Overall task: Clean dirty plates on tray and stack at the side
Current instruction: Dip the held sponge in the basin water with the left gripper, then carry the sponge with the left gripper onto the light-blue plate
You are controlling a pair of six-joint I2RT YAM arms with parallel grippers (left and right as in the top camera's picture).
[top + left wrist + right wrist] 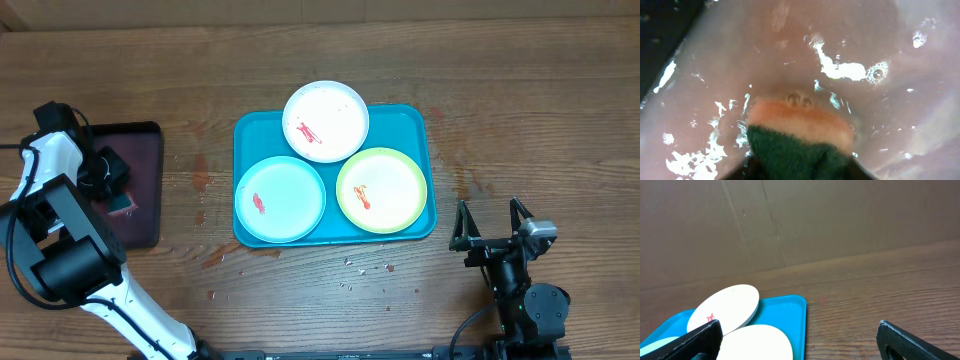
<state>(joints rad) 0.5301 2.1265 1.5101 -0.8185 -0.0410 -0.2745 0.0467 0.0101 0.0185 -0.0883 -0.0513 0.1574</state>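
The turquoise tray point(412, 120) lies mid-table with three smeared plates on it: white point(326, 121) at the back, pale blue point(281, 199) front left, yellow-green point(382, 190) front right. My left gripper point(112, 190) is down in the black tray and shut on a sponge point(795, 145). The sponge has a green scouring side and an orange body, and it presses into wet maroon floor. My right gripper point(490, 240) is open and empty, right of the tray's front corner. The right wrist view shows the open fingers point(800, 330), the tray point(785, 315) and the white plate point(730, 305).
The black tray with maroon inside point(150, 210) sits at the left and holds foamy water point(845, 67). Small crumbs point(365, 268) lie on the wood in front of the turquoise tray. Reddish stains point(200, 182) mark the table between the trays.
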